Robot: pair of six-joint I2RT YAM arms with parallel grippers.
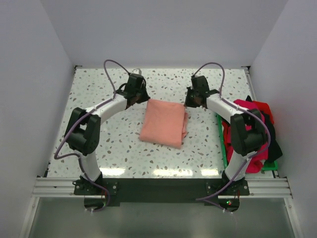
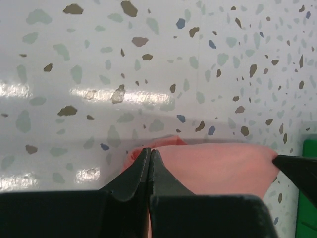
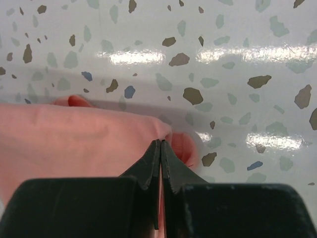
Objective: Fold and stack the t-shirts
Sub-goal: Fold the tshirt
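A salmon-pink t-shirt [image 1: 164, 122] lies folded into a rectangle in the middle of the table. My left gripper [image 1: 143, 100] is at its far left corner, jaws shut, with pink cloth pinched between them; the left wrist view shows the closed tips [image 2: 149, 151] on the shirt's edge [image 2: 218, 166]. My right gripper [image 1: 188, 103] is at the far right corner, also shut on the cloth; the right wrist view shows its tips [image 3: 161, 144] closed on the shirt's corner [image 3: 74, 139]. Magenta, red and black t-shirts [image 1: 253, 130] lie piled at the right.
The pile sits on a green plastic tray [image 1: 221, 144] along the table's right edge; its corner shows in the left wrist view [image 2: 310, 208]. White walls enclose the speckled table [image 1: 119, 144] on three sides. The right gripper's dark finger [image 2: 299, 171] shows in the left wrist view.
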